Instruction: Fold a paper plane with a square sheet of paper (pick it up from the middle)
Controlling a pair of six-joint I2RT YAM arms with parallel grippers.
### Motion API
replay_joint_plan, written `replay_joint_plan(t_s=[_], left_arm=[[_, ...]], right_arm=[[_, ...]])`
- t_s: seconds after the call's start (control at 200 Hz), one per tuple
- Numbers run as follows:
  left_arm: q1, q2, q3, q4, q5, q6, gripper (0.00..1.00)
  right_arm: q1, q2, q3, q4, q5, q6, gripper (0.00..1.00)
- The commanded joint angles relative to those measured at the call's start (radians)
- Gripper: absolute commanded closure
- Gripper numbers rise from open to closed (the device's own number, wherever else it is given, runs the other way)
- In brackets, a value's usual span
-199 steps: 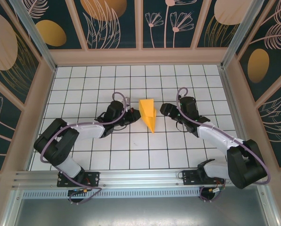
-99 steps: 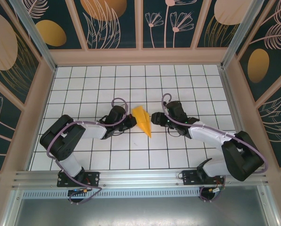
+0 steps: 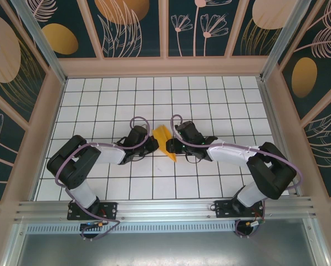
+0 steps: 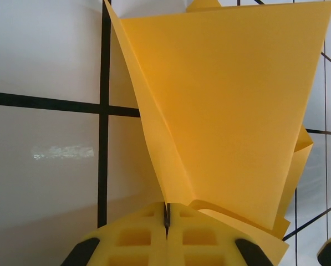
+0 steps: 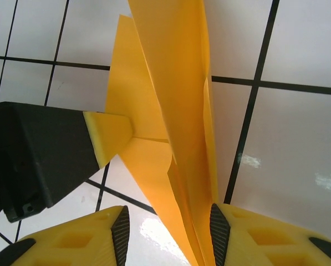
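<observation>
Since a second ago the right arm has been swinging in from the right, its jaws narrowing as it comes, while the folded paper has drifted slightly left and toward the arm bases and is now looking narrower from above. On the left, the left tool [image 3: 150,143] is staying clamped: in its wrist view its yellow pads are pressing together at the bottom edge [image 4: 166,224], pinching a lower edge of the paper plane [image 4: 226,111], whose broad face is rising upright in front of the camera. In the middle, the paper plane [image 3: 164,141] is standing on edge over the white gridded worktop [image 3: 98,100], between the two tools, its point aiming toward the arm bases. It is already reading as a pointed dart with several layers folded over one another, so the early folds appear done. On the right, the right tool [image 3: 171,146] is reaching the paper; in its wrist view [image 5: 169,227] the jaws are standing partly apart around the narrow folded edge of the plane [image 5: 171,83], the paper lying against one pad with a gap at the other, so it is not gripping yet. Judging from this, what is remaining is likely the second grip, pressing the centre crease and spreading the wings.
</observation>
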Motion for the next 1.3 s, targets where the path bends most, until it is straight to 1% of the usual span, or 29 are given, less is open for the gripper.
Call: replay_joint_plan(t_s=[0.0,0.235,0.495,0.776,0.991,1.076,1.196,1.296], left_arm=[[-0.004,0.008,-0.003,-0.013,-0.008,0.008,1.0],[-0.004,0.007,0.0,-0.013,-0.002,0.011,1.0],[-0.004,0.008,0.003,-0.011,0.002,0.01,1.0],[-0.004,0.008,0.002,-0.015,0.0,0.012,1.0],[-0.004,0.007,0.003,-0.017,-0.002,0.009,1.0],[-0.004,0.008,0.003,-0.017,-0.001,0.01,1.0],[-0.004,0.007,0.005,-0.022,-0.007,0.006,1.0],[-0.004,-0.008,0.008,-0.044,-0.024,0.009,0.95]], right_arm=[[0.009,0.04,0.04,-0.019,-0.001,-0.02,0.56],[0.017,0.089,0.059,-0.012,-0.025,-0.025,0.57],[0.023,0.135,0.079,-0.023,-0.009,-0.039,0.59],[0.038,0.192,0.102,-0.023,0.046,-0.07,0.65],[0.054,0.215,0.089,-0.011,0.106,-0.073,0.66],[0.065,0.215,0.081,0.0,0.111,-0.069,0.66],[0.08,0.215,0.082,0.006,0.164,-0.055,0.69],[0.092,0.214,0.084,0.004,0.199,-0.04,0.73]])
